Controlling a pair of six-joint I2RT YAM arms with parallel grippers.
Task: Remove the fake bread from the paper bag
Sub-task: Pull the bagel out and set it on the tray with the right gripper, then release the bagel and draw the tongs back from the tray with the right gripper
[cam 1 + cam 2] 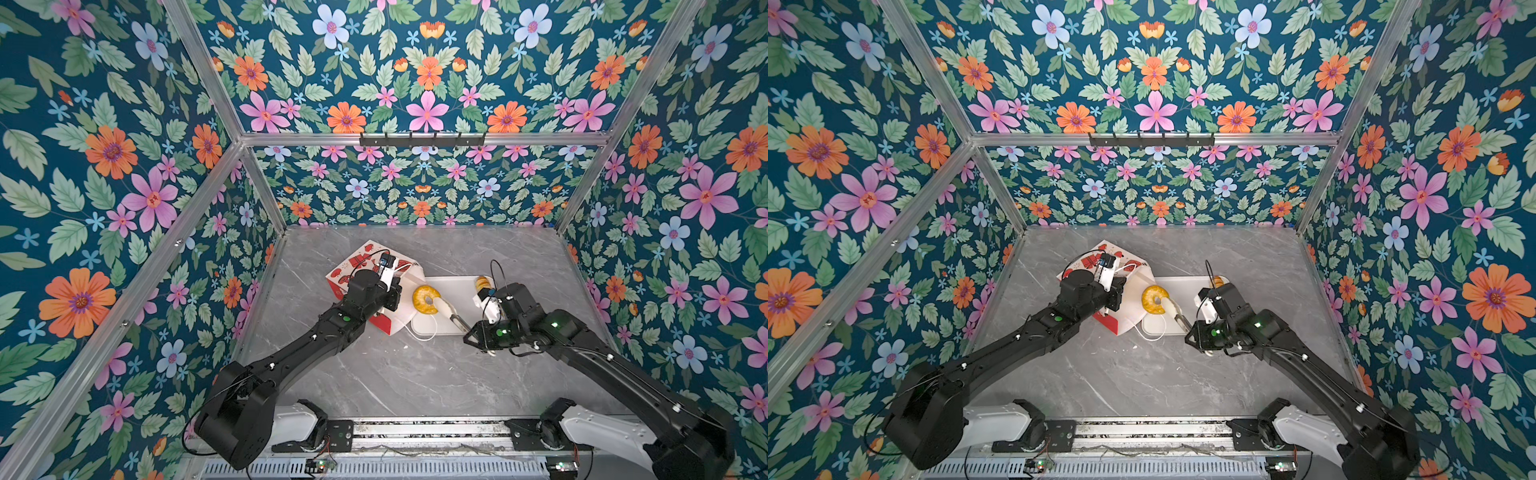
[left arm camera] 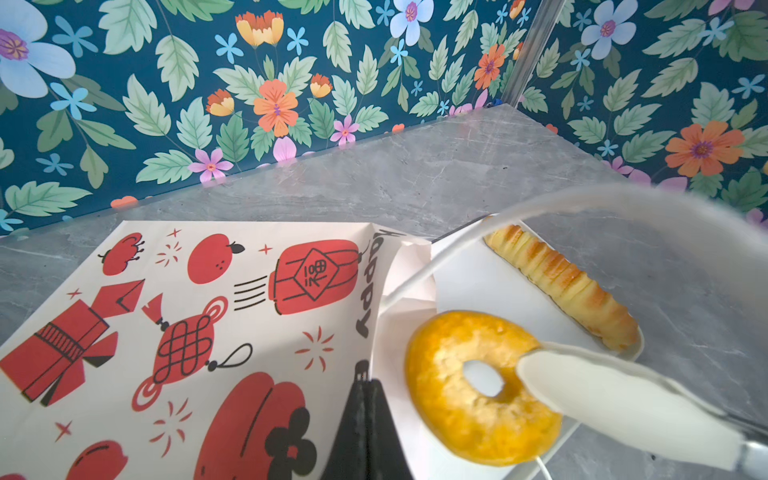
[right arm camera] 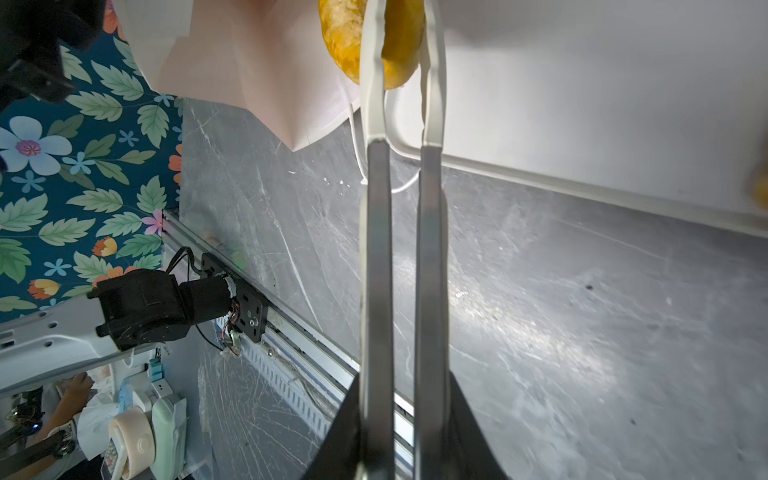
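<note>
Grey marble-look counter [image 1: 395, 374], pale veins all over. Only two things are set straight on it, both toward the back. A paper bag [image 1: 353, 266], red prints on white, is laid on its side. A flat white tray [image 1: 457, 291] is parked just to its right, with the bag's open end touching the tray's edge. One white cord handle [image 3: 403, 189] is looped onto the counter by the tray's front corner, and a few pale specks [image 3: 332, 181] are scattered just beside it.

Glossy donut [image 2: 457, 415]; matt paper bag [image 2: 208, 311]; brushed metal tongs [image 3: 376, 270].
</note>
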